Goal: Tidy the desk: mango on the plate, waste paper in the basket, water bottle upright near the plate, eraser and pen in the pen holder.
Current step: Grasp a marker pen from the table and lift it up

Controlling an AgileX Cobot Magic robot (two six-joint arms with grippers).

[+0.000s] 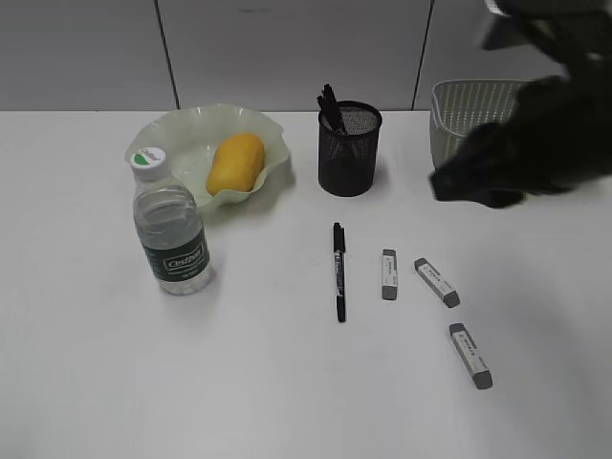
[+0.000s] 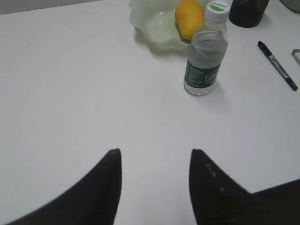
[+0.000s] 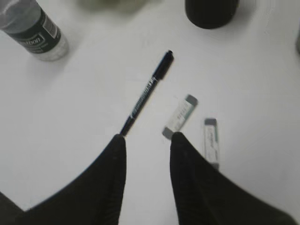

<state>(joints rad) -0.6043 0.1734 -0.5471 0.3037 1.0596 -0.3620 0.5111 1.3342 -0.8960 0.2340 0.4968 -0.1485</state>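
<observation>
Basket (image 1: 461, 113) half hidden behind blurred right tool (image 3: 147, 140), both tools (image 2: 154, 157) apart, empty.

Bright, even light overhead, faint soft shadows on the white desk (image 1: 191, 382), right arm (image 1: 535, 134) smeared dark (motion blur).

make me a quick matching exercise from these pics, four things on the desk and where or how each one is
Things:
1. mango
2. water bottle
3. loose pen
4. three erasers

States:
a. lying flat on the desk, right of the loose pen
b. standing upright in front of the plate
c. resting in the plate
d. lying flat in front of the pen holder

Pairs: 1-c, 2-b, 3-d, 4-a
</observation>
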